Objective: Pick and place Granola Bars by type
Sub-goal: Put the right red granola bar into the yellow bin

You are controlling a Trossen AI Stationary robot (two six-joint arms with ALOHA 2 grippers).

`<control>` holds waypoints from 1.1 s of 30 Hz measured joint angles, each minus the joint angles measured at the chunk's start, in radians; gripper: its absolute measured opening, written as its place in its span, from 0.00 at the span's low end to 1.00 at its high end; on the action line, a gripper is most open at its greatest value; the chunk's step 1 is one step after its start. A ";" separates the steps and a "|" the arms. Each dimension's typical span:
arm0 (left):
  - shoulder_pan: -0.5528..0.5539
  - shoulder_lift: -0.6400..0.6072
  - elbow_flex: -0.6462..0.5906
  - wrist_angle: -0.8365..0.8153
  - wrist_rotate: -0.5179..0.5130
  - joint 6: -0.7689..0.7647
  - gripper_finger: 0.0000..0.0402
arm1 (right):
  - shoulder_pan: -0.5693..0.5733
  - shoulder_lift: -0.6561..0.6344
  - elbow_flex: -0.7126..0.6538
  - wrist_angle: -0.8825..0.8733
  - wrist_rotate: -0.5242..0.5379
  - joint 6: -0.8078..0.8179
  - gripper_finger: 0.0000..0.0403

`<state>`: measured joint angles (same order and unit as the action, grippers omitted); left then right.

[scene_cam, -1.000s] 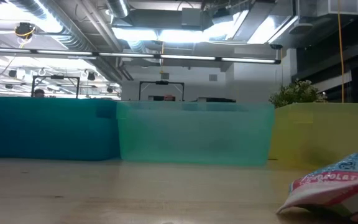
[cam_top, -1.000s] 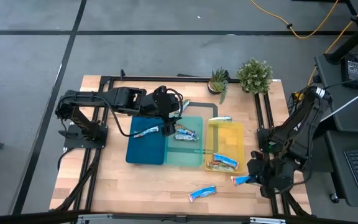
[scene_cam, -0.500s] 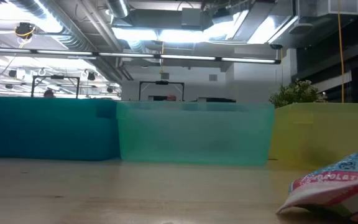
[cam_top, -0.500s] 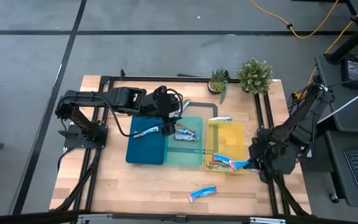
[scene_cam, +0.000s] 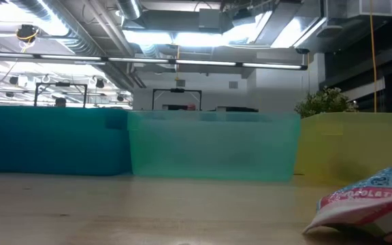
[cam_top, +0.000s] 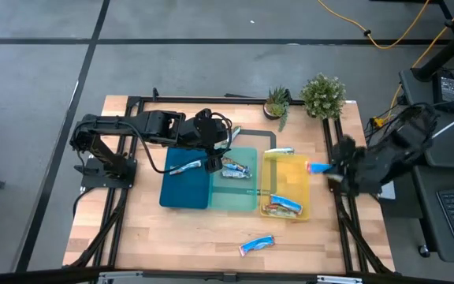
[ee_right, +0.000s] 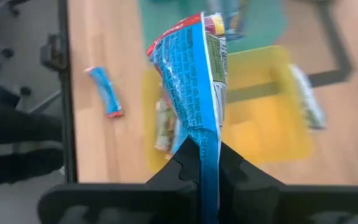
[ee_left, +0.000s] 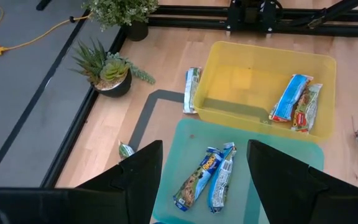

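- Clearly the blue granola bar (ee_right: 194, 81) in the right claw (ee_right: 202, 163) is a light, fairly stiff thing: it is pinched by one crimped end and stands up from the pressed-together fingers without sagging much, though the wrapper creases at the pinch.
- From above, that right claw (cam_top: 331, 168) hangs beside the yellow tray (cam_top: 302, 164), just off its outer edge, with the bar's tip (cam_top: 318, 167) pointing toward the tray.
- Foil like this is probably slippery and crushes easily, so the flat end seal looks the safest place to take hold; a grip across the middle would likely squash the bar inside.
- Two bars (ee_left: 297, 102) lie together against the yellow tray's wall, and two more (ee_left: 209, 176) rest in the teal tray (ee_left: 288, 154).
- One bar (cam_top: 186, 166) sits in the dark-blue tray (cam_top: 181, 193), one (ee_left: 191, 90) lies on the bench (cam_top: 180, 233) against the yellow tray's outer wall, and another (cam_top: 257, 244) lies loose near the bench's front edge.
- Over the teal tray the left claw (ee_left: 205, 177) hovers with fingers spread, holding nothing.
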<state>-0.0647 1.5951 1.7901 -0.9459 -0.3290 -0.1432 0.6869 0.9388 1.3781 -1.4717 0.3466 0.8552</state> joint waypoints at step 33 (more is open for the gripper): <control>0.001 0.000 0.000 0.000 0.001 0.060 0.56 | -0.701 0.200 0.099 0.015 -0.169 -0.681 0.06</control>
<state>-0.0635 1.5951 1.7901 -0.9459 -0.3283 -0.0830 -0.0144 1.1387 1.4770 -1.4563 0.1780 0.1741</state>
